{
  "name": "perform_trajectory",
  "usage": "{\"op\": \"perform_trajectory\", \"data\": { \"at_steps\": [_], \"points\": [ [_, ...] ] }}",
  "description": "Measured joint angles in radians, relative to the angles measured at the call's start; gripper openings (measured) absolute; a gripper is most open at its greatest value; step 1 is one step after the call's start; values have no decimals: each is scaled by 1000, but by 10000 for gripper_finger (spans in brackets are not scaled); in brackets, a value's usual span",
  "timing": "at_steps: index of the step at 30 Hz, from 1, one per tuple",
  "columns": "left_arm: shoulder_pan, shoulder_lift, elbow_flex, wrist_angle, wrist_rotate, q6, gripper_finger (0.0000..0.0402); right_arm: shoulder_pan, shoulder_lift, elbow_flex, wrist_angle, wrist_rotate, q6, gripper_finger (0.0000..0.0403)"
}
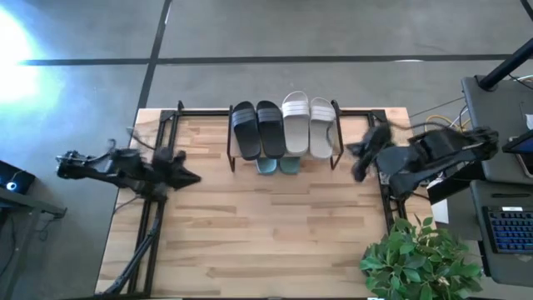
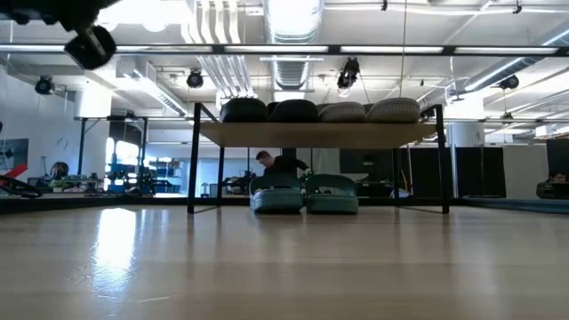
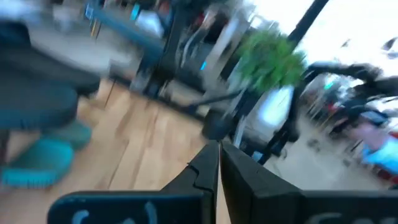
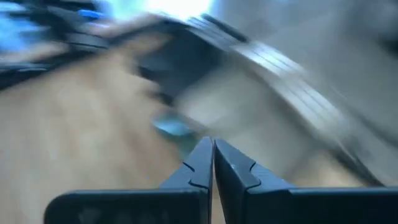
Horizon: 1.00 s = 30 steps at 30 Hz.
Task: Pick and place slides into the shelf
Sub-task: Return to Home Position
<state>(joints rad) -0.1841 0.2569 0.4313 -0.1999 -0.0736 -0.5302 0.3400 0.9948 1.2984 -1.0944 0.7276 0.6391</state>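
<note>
The shelf (image 1: 231,150) stands at the table's far middle. On its board top lie the black pair (image 1: 257,127) and the white pair (image 1: 309,123), side by side. The teal pair (image 1: 278,164) sits on the table under the shelf, heels showing at the near side (image 2: 304,194). My left gripper (image 1: 190,177) hovers at the table's left, left of the shelf, fingers shut (image 3: 219,163). My right gripper (image 1: 364,158) hovers right of the shelf, fingers shut (image 4: 212,158). Neither holds anything.
A potted green plant (image 1: 418,257) stands at the table's near right corner. A keyboard and desk gear (image 1: 508,225) lie off the right edge. Black table frame tubes (image 1: 150,225) run along the left side. Bare wood (image 1: 266,233) spreads across the near middle.
</note>
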Motion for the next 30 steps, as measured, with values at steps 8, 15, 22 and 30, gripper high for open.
{"op": "perform_trajectory", "data": {
  "at_steps": [8,15,22,30],
  "points": [
    [0,-232,-22,76,32,287,2,32,-171,-133,12,-67,101,9],
    [1,-196,-55,80,-42,464,2,-75,-439,-557,673,-392,-248,9],
    [1,-228,-185,189,-6,389,2,-206,-729,-888,957,-631,-231,9],
    [1,-230,-367,432,13,368,2,-252,-944,-1101,1008,-604,-226,9]
  ]
}}
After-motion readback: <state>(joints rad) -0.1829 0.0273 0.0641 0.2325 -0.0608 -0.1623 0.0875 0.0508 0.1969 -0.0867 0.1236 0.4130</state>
